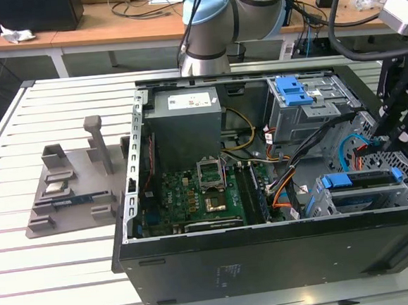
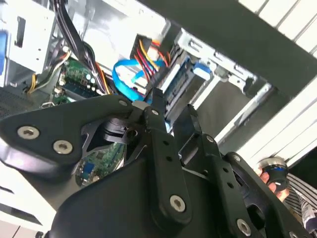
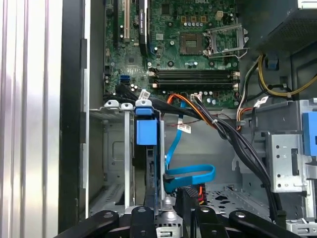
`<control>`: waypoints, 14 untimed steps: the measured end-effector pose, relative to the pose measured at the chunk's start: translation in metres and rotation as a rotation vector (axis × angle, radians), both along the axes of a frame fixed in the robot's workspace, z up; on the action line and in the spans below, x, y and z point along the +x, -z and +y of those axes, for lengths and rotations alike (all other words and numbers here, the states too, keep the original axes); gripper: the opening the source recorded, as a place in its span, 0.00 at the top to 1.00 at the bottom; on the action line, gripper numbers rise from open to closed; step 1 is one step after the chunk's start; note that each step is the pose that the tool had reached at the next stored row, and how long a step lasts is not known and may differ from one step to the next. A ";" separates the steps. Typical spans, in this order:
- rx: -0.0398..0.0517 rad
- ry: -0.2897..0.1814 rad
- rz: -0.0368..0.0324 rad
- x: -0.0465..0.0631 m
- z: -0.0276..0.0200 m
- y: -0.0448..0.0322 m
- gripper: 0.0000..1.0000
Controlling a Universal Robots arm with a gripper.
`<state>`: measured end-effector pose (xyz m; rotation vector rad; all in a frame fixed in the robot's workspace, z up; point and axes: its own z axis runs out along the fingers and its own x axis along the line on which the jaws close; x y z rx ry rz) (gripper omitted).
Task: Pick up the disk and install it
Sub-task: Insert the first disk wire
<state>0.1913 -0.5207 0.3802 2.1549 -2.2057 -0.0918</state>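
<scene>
One open computer case (image 1: 268,246), one motherboard (image 1: 193,196), one grey stand (image 1: 69,188), two blue-handled drive carriers.

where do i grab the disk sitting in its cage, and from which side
Pinch the disk across its flat faces at the exposed edge by the blue tab, coming straight in through the case's open side. It stands on edge in the cage, so that edge looks like the only free part.

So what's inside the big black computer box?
Inside the case: a green board, a grey metal box, cables, and the disk in its bay. The board's underside is hidden.
</scene>
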 end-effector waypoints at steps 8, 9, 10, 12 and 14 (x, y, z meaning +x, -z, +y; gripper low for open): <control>-0.0003 0.000 0.0048 0.009 0.0042 0.0202 0.64; -0.0006 0.000 0.0048 0.009 0.0041 0.0209 0.64; -0.0006 0.000 0.0048 0.009 0.0041 0.0209 0.64; -0.0003 0.000 0.0048 0.009 0.0042 0.0211 0.64; -0.0003 0.000 0.0048 0.009 0.0042 0.0212 0.64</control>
